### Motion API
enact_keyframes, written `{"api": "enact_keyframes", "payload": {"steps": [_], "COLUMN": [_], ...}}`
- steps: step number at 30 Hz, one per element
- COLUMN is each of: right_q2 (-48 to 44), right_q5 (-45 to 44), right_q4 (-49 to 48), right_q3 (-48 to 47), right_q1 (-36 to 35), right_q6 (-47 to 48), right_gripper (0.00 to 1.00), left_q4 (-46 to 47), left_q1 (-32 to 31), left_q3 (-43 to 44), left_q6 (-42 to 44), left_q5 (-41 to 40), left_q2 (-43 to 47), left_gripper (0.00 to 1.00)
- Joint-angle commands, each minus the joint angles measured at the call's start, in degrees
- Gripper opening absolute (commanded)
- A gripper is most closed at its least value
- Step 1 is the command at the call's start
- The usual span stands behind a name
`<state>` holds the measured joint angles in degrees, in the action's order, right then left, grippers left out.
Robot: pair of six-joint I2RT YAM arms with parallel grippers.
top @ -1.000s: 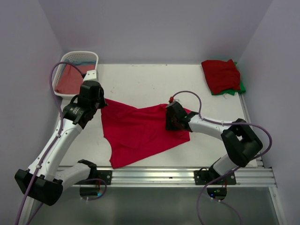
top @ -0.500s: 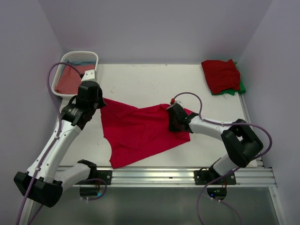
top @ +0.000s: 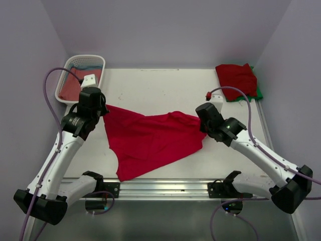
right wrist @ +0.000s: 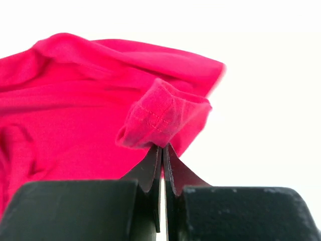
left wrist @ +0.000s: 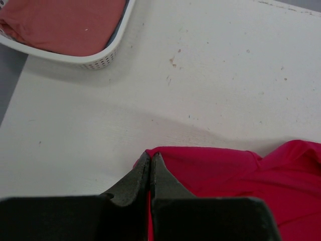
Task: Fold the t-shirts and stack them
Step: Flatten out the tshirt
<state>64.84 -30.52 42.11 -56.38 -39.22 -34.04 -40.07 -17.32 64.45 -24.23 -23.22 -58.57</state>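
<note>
- The right arm has swung outward over the last second; the right end effector now sits further right, and the right edge of the crimson t-shirt rides with it, bunched into a ridge
- Right wrist view: the fingers are closed on a small hemmed fold of crimson cloth that stands up from the tips; the bite looks narrow, and I judge it could slip under a harder pull
- The left end effector is clamped shut on the shirt's far-left corner; it has shifted a little toward the white basket
- Meaning: I read this as spreading the shirt between the two arms; the fold itself is not yet begun; the shirt lies mid-table, wrinkled on its right side, its near tip close to the near rail
- Around: the basket sits at the far-left corner and holds a dusty-red tee and a blue tee; a darker red tee lies on a green tee at the far-right corner, well apart from the crimson one
- In the way: nothing lies on the crimson cloth; the left arm works near the basket, so I am watching that clearance
</note>
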Motion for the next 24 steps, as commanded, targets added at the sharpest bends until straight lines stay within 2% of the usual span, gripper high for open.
{"api": "enact_keyframes", "payload": {"steps": [1, 6, 7, 8, 10, 11, 13, 15, 16, 17, 19, 24], "right_q2": [-2.0, -6.5, -7.1, -7.8, -10.1, -11.0, -13.7, -14.9, -15.7, -15.8, -15.3, -4.8], "right_q5": [-9.6, -11.8, -12.0, -11.6, -10.5, -9.7, -9.2, -8.7, -9.4, -9.5, -10.9, -6.9], "right_q4": [20.1, 29.9, 32.1, 32.6, 32.2, 31.6, 28.0, 24.2, 22.3, 20.4, 13.3, -1.0], "right_q3": [-4.0, -2.4, -2.0, -1.9, -2.4, -2.6, -1.6, -0.8, 1.0, 2.1, 4.9, 6.6], "right_q1": [0.1, 0.0, -0.1, -0.2, -0.5, -0.4, -0.5, -0.5, -0.5, -0.4, -0.5, 0.9], "right_q6": [-4.5, -12.1, -13.0, -13.9, -13.9, -13.8, -12.7, -10.2, -8.3, -7.2, -4.8, -0.8], "right_gripper": [0.0, 0.01, 0.1, 0.32, 0.38, 0.54, 0.66, 0.82, 0.93, 0.99, 0.99, 0.98], "left_q4": [0.0, -0.3, -0.2, -0.1, -0.1, -0.1, -0.2, -0.2, -0.1, 0.0, 0.3, 0.3], "left_q1": [1.0, 1.3, 1.3, 1.4, 1.4, 1.4, 1.4, 1.4, 1.4, 1.5, 1.5, 1.5], "left_q3": [3.4, 4.2, 4.2, 4.3, 4.5, 4.6, 5.0, 5.1, 5.1, 5.0, 4.9, 4.6], "left_q6": [0.7, 0.6, 0.6, 0.6, 0.6, 0.6, 0.5, 0.5, 0.4, 0.4, 0.4, 0.3], "left_q5": [-3.1, -3.4, -3.5, -3.4, -3.5, -3.5, -3.7, -3.7, -3.7, -3.6, -3.2, -2.2], "left_q2": [1.6, 1.3, 1.2, 1.1, 0.7, 0.6, 0.3, 0.1, 0.2, 0.2, 0.1, 0.1], "left_gripper": [0.0, 0.0, 0.0, 0.0, 0.0, 0.0, 0.0, 0.0, 0.0, 0.0, 0.0, 0.0]}}
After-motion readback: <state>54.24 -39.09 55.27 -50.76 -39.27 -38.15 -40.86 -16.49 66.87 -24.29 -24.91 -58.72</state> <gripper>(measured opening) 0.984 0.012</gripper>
